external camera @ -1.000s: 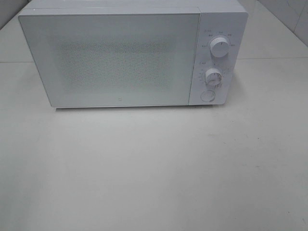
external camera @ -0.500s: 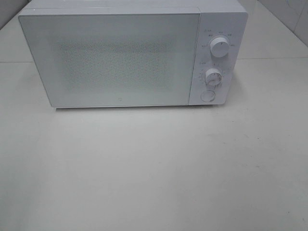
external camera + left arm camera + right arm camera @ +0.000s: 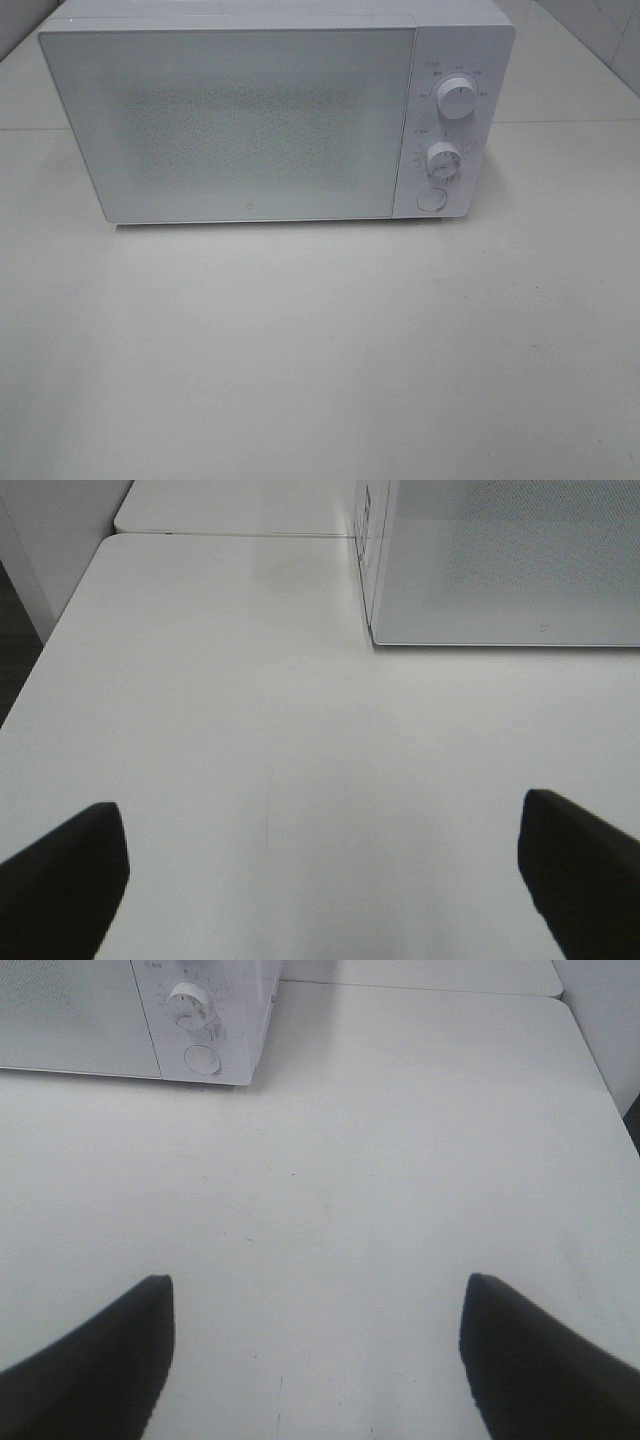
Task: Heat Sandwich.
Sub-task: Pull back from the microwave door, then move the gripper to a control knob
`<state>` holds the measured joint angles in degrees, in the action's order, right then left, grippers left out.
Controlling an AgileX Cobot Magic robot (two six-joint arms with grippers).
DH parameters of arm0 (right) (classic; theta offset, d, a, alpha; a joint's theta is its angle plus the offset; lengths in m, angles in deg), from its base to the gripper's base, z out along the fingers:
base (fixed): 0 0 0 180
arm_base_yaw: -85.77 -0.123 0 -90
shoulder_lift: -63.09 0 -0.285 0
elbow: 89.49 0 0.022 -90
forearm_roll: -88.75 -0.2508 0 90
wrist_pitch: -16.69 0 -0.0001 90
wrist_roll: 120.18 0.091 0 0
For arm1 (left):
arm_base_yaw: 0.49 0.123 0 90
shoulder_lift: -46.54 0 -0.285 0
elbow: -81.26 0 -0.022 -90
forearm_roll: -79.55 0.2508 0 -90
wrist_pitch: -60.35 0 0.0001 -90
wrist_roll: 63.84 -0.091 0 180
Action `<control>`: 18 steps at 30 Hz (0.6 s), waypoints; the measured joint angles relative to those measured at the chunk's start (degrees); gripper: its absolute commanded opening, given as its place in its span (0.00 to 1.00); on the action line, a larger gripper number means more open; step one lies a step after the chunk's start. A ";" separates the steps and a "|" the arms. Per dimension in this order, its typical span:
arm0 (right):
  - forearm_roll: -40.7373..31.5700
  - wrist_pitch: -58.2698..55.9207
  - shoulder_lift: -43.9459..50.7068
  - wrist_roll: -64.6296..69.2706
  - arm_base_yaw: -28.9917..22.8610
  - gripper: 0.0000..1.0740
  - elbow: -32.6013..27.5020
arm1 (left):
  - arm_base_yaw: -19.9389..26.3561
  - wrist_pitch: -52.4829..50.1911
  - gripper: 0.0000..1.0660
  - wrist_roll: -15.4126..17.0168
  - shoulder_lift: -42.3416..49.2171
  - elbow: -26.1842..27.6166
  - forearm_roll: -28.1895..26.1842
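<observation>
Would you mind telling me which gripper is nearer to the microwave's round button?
Right. The right gripper faces the microwave at its control end, the round button in its view; the left gripper faces the opposite corner of the door, the button unseen there.

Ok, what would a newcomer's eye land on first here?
The boxy white microwave, door shut, fills the back of the pale table, round white upper dial and lower dial on its right side. The dark left gripper and right gripper hang open above it; no sandwich shows.
</observation>
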<state>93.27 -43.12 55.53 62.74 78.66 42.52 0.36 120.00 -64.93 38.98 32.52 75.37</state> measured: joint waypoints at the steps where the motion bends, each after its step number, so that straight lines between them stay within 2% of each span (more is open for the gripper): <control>1: 0.00 0.00 0.00 0.00 0.00 0.71 0.00 | 0.00 0.00 0.94 0.00 0.00 0.00 0.00; 7: -0.06 1.95 -0.74 0.00 0.00 0.71 1.26 | 0.00 0.00 0.94 0.00 0.00 0.00 0.00; 18: -0.23 11.80 -12.95 0.00 0.00 0.71 1.49 | 0.00 0.00 0.94 0.00 0.00 0.00 0.00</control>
<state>93.05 -31.32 42.58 62.74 78.66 44.01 0.36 120.00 -64.93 38.98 32.52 75.37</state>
